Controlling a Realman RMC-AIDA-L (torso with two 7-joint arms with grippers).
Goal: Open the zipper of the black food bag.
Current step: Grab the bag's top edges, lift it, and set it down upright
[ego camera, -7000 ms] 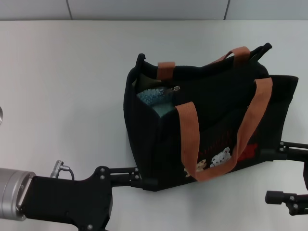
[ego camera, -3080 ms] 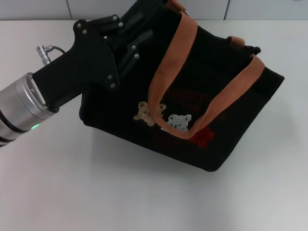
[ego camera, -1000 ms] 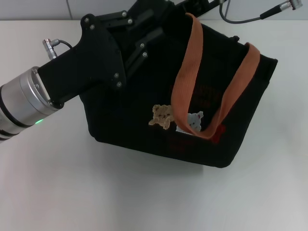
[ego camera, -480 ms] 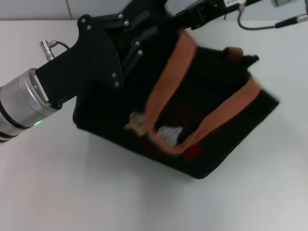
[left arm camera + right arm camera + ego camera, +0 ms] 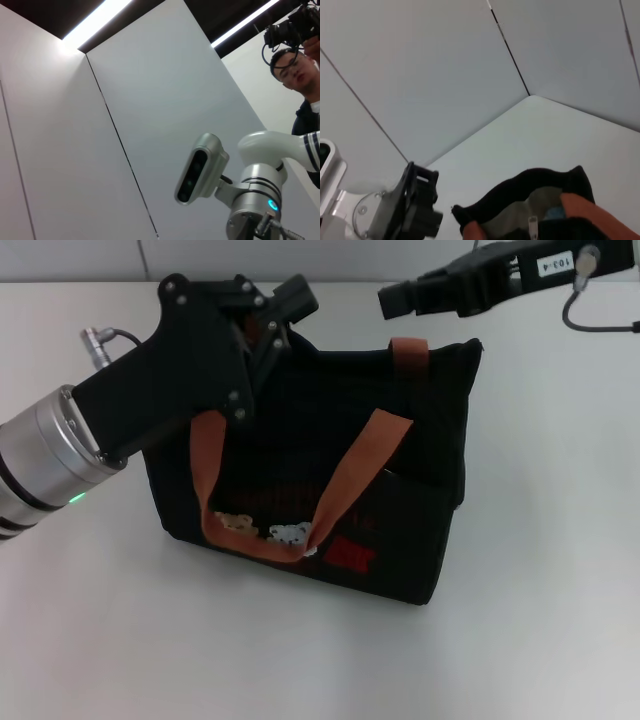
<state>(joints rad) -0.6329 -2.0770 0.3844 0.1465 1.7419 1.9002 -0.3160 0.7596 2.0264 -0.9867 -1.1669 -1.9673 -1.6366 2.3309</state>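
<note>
Black food bag (image 5: 330,470) stands upright on the white tabletop (image 5: 520,640), bear side facing the robot, one orange handle draped down the front. Left claw (image 5: 272,325) is at the bag's top left corner, fingers shut above the fabric edge. Right claw (image 5: 400,298) hovers clear beyond the top edge; open or closed, I cannot tell. From the right wrist view the mouth gapes, the zipper (image 5: 533,226) pull showing inside.
</note>
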